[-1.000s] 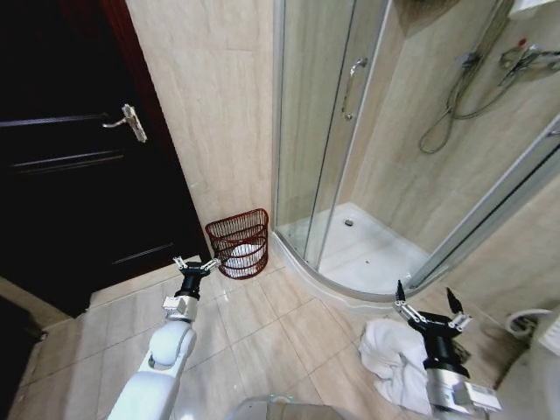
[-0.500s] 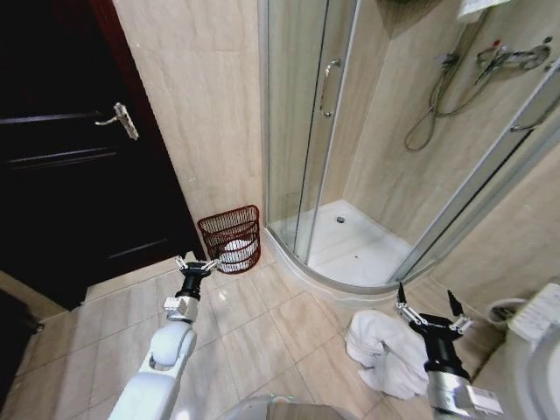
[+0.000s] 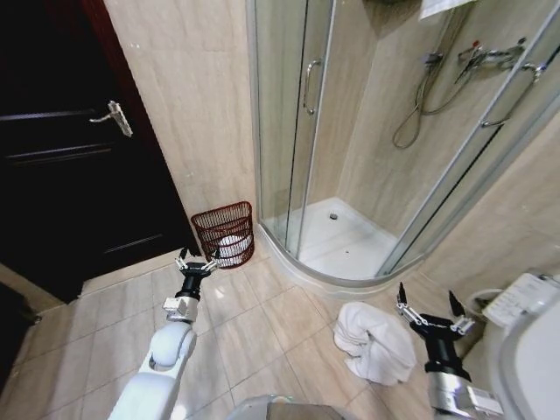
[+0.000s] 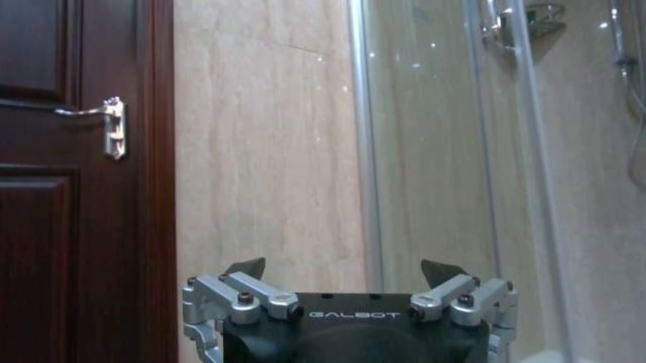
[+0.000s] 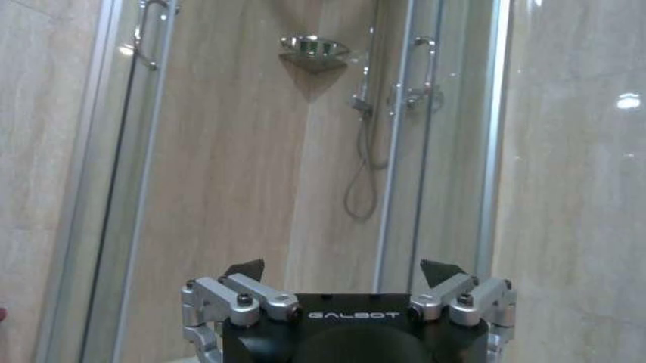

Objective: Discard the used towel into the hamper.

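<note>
White towel (image 3: 376, 343) crumpled on floor; reddish hamper (image 3: 224, 234) upright against wall.

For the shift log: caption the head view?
White towel heaped on floor by open right claw; hamper beyond open left claw.

door (image 3: 61, 166): dark wood, metal handle (image 3: 114, 117)
shower enclosure (image 3: 350, 131): curved glass panels, white tray (image 3: 346, 241)
shower hose (image 3: 424, 105): hangs on tiled wall
floor (image 3: 254, 324): beige tiles
</note>
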